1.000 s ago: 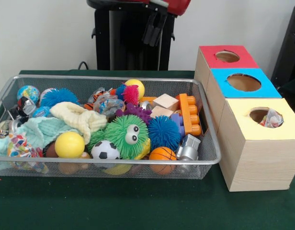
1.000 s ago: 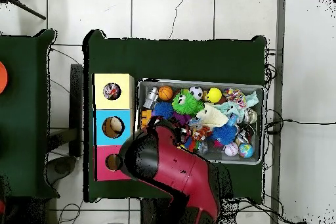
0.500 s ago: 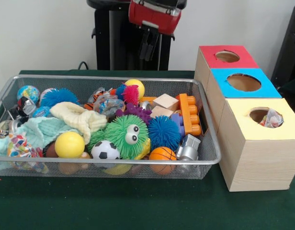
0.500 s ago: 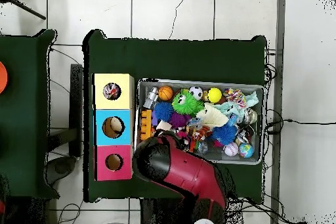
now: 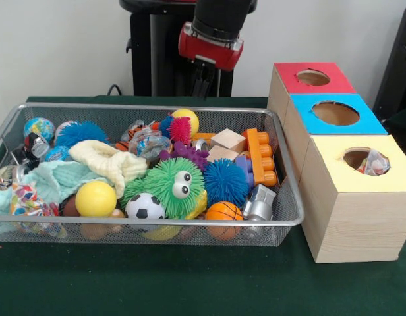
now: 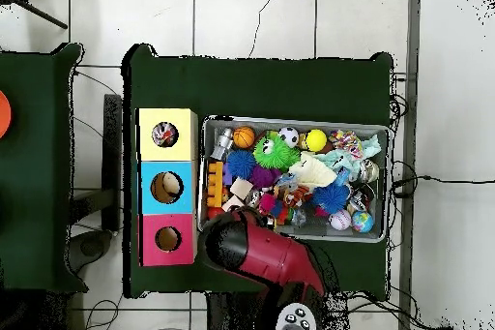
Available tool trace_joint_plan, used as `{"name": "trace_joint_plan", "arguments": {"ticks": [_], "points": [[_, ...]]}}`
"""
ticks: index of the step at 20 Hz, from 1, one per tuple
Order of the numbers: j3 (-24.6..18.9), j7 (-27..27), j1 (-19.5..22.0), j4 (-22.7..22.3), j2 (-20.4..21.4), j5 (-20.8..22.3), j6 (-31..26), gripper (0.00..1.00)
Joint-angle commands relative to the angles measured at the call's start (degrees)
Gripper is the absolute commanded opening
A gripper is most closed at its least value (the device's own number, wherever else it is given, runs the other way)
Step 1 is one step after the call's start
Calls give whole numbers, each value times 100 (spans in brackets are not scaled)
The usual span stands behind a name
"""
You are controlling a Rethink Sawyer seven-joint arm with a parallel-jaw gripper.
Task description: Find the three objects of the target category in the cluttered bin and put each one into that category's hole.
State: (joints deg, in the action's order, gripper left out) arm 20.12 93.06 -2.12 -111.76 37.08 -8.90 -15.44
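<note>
The wire-mesh bin holds a heap of toys; it also shows in the overhead view. A white cloth with bright patches lies in its front left corner, and also shows from overhead. A cream cloth and a mint cloth lie beside it. Another printed cloth sits in the yellow panel's hole, seen from overhead too. My gripper hangs behind the bin's far rim, dark against the pedestal, holding nothing that I can see.
The blue-panelled box and red-panelled box stand behind the yellow one, right of the bin. Spiky balls, smooth balls, wooden blocks and an orange brick fill the bin. From overhead the red arm covers the bin's near edge.
The arm has drawn back toward the robot's base and come lower in the front view; from overhead it uncovers more of the bin. The bin's contents have not moved.
</note>
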Motion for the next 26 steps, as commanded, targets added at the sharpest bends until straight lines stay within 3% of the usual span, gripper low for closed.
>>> {"name": "trace_joint_plan", "arguments": {"ticks": [1, 9, 13, 18, 20, 23, 26], "points": [[-505, 883, 121, -82, -577, 253, 555, 0], [-986, 1018, 416, 31, -665, 421, 1778, 0], [-1304, 1068, 535, -37, -583, 402, 1842, 0], [-1326, 1035, 507, -33, -454, 417, 1974, 0], [-1151, 965, 383, 70, -422, 415, 2033, 0], [-369, 767, -172, 413, -493, 221, 1719, 0], [66, 623, -410, 744, -656, 174, 1568, 0]]}}
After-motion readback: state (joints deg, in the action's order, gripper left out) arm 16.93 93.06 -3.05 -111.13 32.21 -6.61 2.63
